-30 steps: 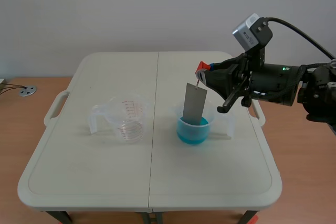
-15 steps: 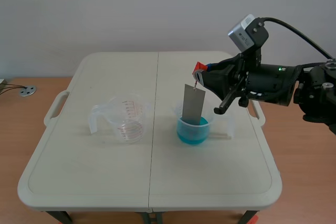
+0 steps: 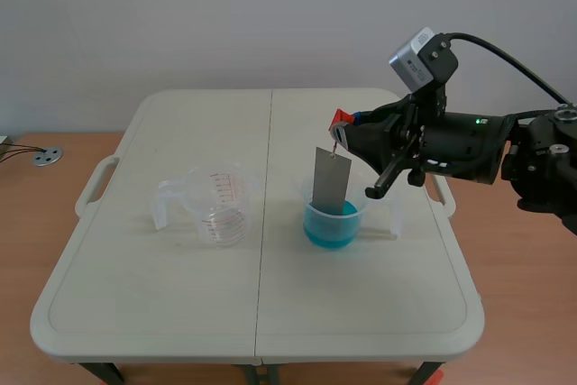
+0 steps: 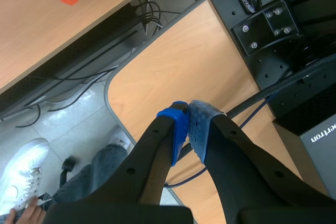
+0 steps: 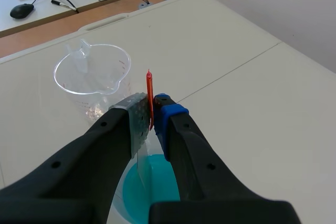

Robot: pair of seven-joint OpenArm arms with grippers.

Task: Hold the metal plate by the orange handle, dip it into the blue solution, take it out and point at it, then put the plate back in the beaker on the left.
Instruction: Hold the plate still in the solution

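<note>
My right gripper (image 3: 347,125) comes in from the right and is shut on the orange handle (image 3: 341,118) (image 5: 149,97). The grey metal plate (image 3: 330,181) hangs from the handle, its lower edge inside the beaker of blue solution (image 3: 331,221) (image 5: 149,188). In the right wrist view the thin orange handle is pinched between my pads, above the blue liquid. The empty clear beaker (image 3: 219,206) (image 5: 93,75) stands to the left on the table. My left gripper (image 4: 189,128) is shut on nothing, off the table over a wooden desk edge, outside the scene view.
The white folding table (image 3: 162,295) has a seam down its middle. A round metal disc (image 3: 47,157) with a cable lies on the wooden surface at far left. Under my left gripper are a desk, cables and a person's shoe (image 4: 18,174).
My right gripper has drifted slightly left with the plate; the plate still hangs in the blue beaker.
</note>
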